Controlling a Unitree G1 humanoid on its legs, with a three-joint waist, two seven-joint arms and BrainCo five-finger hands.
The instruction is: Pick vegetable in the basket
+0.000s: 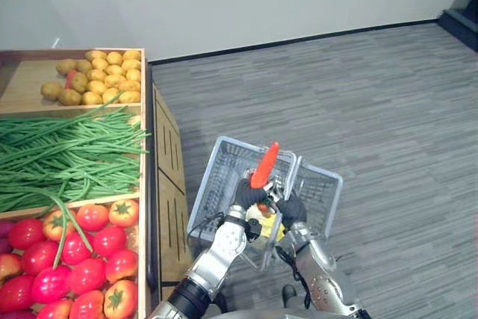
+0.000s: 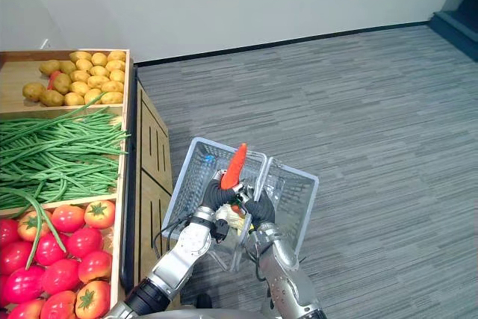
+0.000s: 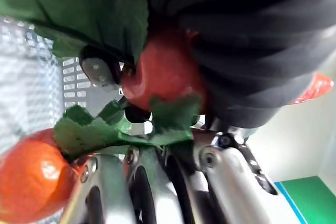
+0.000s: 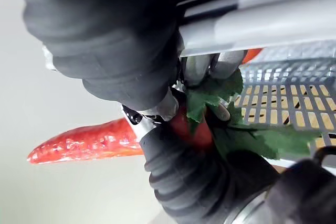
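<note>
Left eye view looks down on the wooden stand (image 1: 166, 184) at the left, with potatoes (image 1: 97, 76) at the far end, green beans (image 1: 67, 155) in the middle and tomatoes (image 1: 75, 252) nearest. To its right the grey basket (image 1: 218, 177) hangs above the floor (image 1: 358, 95). The left robot hand (image 1: 250, 195) has its fingers curled round the leafy end of a carrot (image 1: 265, 163), which stands tip-up over the middle of the basket. The green leaves (image 4: 210, 95) bunch up against the fingers. Touching it, the right robot hand (image 1: 293, 210) appears wrapped round the basket's handle (image 4: 262, 22), carrying it. Something yellow lies in the basket under the two hands. By my reckoning the picking is done and the dropping-in is what's in hand. Next the left robot hand needs to come down between the basket walls, clear of the handle and the other hand, then loosen its fingers so the carrot lands inside, not over the rim.
</note>
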